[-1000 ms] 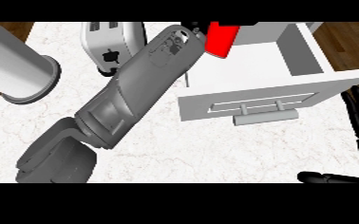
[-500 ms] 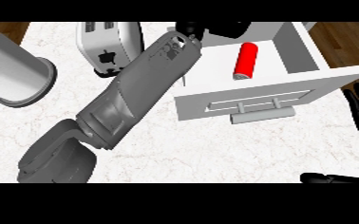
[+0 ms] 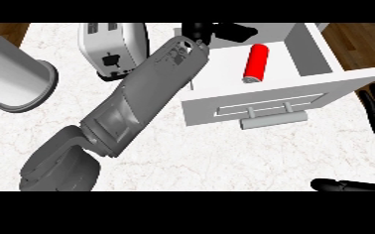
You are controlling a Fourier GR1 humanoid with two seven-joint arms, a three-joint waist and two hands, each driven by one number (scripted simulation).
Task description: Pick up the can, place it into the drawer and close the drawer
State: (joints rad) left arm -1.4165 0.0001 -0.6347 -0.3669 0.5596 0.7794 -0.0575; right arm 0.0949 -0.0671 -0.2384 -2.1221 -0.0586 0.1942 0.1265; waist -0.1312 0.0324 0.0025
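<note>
One red can [image 3: 256, 63] lies in one white drawer [image 3: 315, 49], which has one handle [image 3: 273, 121] on its front. On the counter [image 3: 219, 158] stand one toaster [image 3: 112, 44] and one grey cylinder [image 3: 22, 82]. Two hands show: the left hand [image 3: 216, 30] at the drawer's far edge, and the right hand [image 3: 343, 185] only as a dark tip at the lower right corner
</note>
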